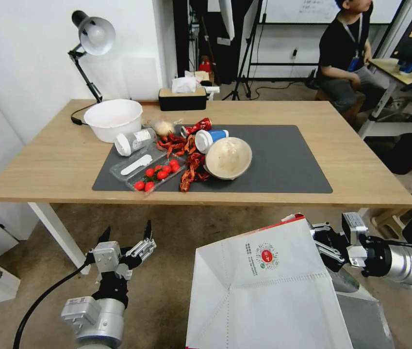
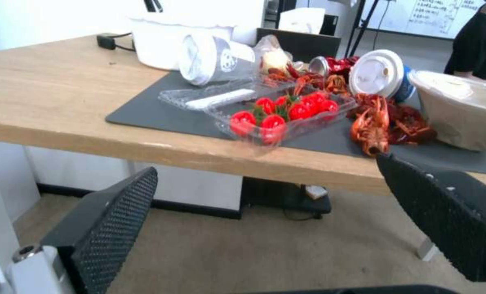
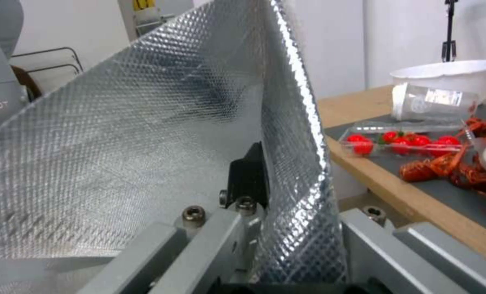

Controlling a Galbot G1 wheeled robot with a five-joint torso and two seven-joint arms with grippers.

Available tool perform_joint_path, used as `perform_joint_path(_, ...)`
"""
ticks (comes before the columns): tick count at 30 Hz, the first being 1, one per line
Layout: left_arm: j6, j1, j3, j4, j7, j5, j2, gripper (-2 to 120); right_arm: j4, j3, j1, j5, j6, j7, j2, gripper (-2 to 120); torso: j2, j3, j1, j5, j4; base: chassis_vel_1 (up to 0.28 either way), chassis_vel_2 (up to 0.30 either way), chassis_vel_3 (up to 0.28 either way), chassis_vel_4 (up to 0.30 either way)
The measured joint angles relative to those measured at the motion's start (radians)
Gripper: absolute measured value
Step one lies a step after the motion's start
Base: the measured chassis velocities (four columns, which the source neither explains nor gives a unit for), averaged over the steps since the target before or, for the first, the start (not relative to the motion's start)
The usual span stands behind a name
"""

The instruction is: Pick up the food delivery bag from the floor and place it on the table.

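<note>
The food delivery bag (image 1: 264, 291), white with a red edge and a small round red logo, hangs tilted in front of the table (image 1: 45, 160), below its front edge. My right gripper (image 1: 323, 247) is shut on the bag's upper right rim. The right wrist view shows a black finger (image 3: 248, 175) pressed against the bag's silver foil lining (image 3: 145, 143). My left gripper (image 1: 127, 230) is open and holds nothing, low in front of the table's left half; its mesh-padded fingers (image 2: 107, 220) frame the table edge.
The dark grey mat (image 1: 288, 160) holds a tomato tray (image 1: 159, 173), crayfish (image 1: 191, 167), lidded cups (image 1: 210, 138) and a paper bowl (image 1: 228, 157) on its left two thirds. A white bowl (image 1: 112, 118), a lamp (image 1: 91, 39) and a tissue box (image 1: 182, 98) stand behind. The mat's right third is bare.
</note>
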Motion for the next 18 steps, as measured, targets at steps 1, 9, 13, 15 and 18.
perform_joint_path(1, 0.000, 0.000, 0.000, 0.000, 0.000, 0.000, 0.000, 100, 0.000, 0.000, 0.000, 0.000, 0.000, 0.000, 0.000, 0, 0.000, 0.000, 0.000, 0.0000, 0.0000, 0.000, 0.000, 0.000, 0.000)
perform_joint_path(9, 0.000, -0.001, -0.002, 0.002, 0.002, 0.000, -0.001, 100, 0.005, -0.003, 0.005, 0.000, -0.001, 0.001, 0.005, 0, 0.040, 0.023, 0.018, 0.0000, 0.0000, 0.000, 0.000, 0.000, 0.000)
perform_joint_path(13, 0.000, -0.001, -0.002, 0.002, 0.002, 0.000, -0.001, 100, 0.005, -0.003, 0.004, 0.000, -0.001, 0.001, 0.006, 0, 0.048, 0.027, 0.021, 0.0000, -0.0001, 0.000, 0.000, 0.000, 0.000)
perform_joint_path(15, 0.000, -0.001, -0.002, 0.002, 0.002, 0.000, -0.001, 100, 0.005, -0.003, 0.004, 0.000, -0.001, 0.001, 0.006, 0, 0.049, 0.027, 0.021, 0.0000, -0.0001, 0.000, 0.000, 0.000, 0.000)
perform_joint_path(18, -0.001, -0.001, -0.002, 0.003, 0.003, 0.000, -0.001, 100, 0.004, -0.003, 0.003, 0.000, -0.001, 0.001, 0.007, 0, 0.063, 0.036, 0.028, 0.0000, 0.0000, 0.000, 0.000, 0.000, 0.000)
